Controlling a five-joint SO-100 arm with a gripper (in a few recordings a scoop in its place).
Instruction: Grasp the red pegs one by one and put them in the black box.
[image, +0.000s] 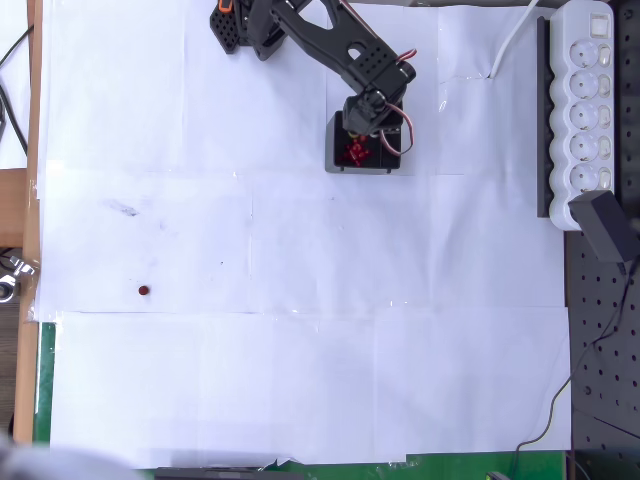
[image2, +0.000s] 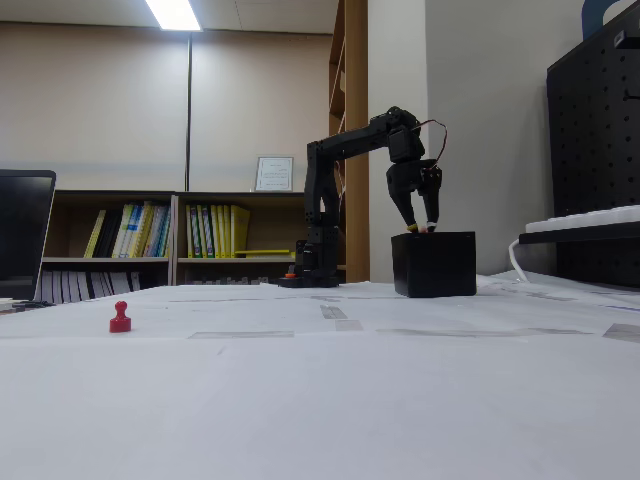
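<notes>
the red pegs already delivered lie as a small red heap (image: 357, 152) inside the black box (image: 342, 164), which stands on the white paper-covered counter (image: 300, 380) near the robot's base; in the fixed view the box (image2: 433, 264) shows as a dark block. one more red peg (image: 144, 290) stands alone, upright, well apart from the box, toward the lower left of the overhead view, and it shows at the left in the fixed view (image2: 120, 317). the gripper (image2: 423, 226) hangs over the box, tips pointing down at its top edge; the jaws look slightly apart, with a pale speck at the tips, though from these angles i cannot tell whether they hold anything. the step in hand looks like a release into the box. to do it well, the jaws should open fully while centred over the opening, then rise straight up so they clear the wall without nudging the box. the lone peg would come next, calling for a long reach across the counter and a top-down pinch on its small head. a white power strip (image: 585, 90) lies to the right.
</notes>
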